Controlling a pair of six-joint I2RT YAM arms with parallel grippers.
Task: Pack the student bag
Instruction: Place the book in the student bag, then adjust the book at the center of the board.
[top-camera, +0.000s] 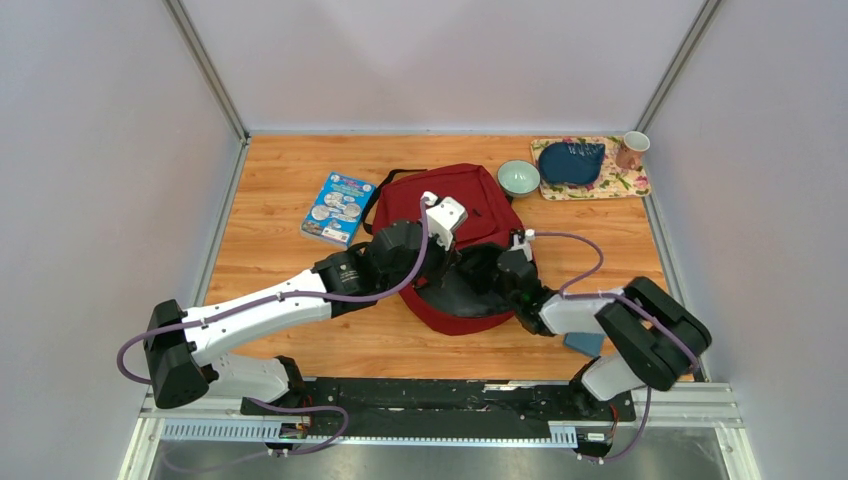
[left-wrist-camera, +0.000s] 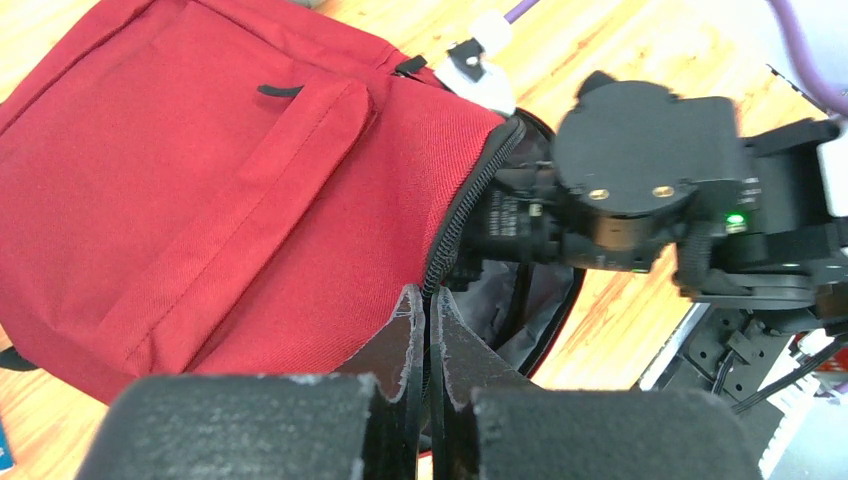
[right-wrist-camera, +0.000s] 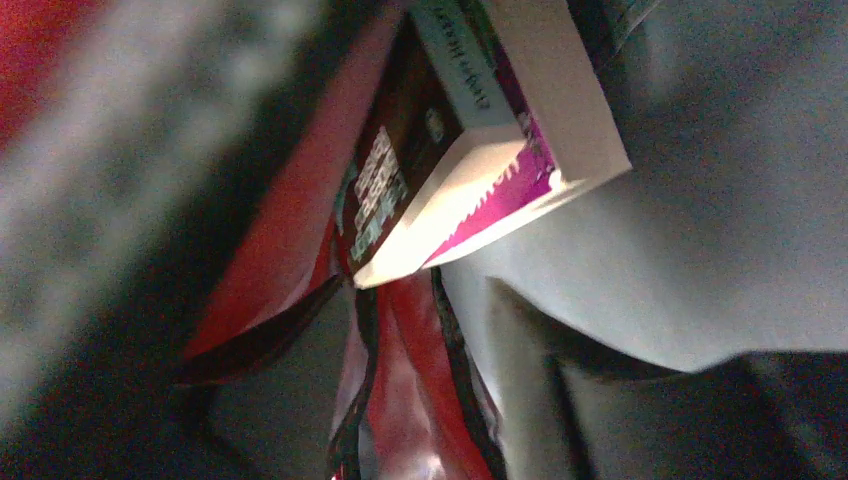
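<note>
The dark red student bag (top-camera: 470, 205) lies mid-table with its mouth toward the arms. My left gripper (left-wrist-camera: 428, 300) is shut on the black zipper edge of the mouth and holds the red bag (left-wrist-camera: 200, 200) open; from above it (top-camera: 452, 262) sits at the mouth's left side. My right gripper (top-camera: 490, 278) reaches inside the opening. Its view shows the grey lining, red fabric (right-wrist-camera: 420, 400) between spread dark fingers, and a magenta-and-white book (right-wrist-camera: 500, 150) lying free just beyond them. The right wrist (left-wrist-camera: 640, 170) fills the bag's mouth in the left wrist view.
A blue picture book (top-camera: 338, 208) lies on the wood left of the bag. A green bowl (top-camera: 518, 178), a floral tray (top-camera: 625, 185) with a blue pouch (top-camera: 572, 162) and a pink mug (top-camera: 631, 150) stand at the back right. A small blue wallet (top-camera: 583, 343) lies by the right arm.
</note>
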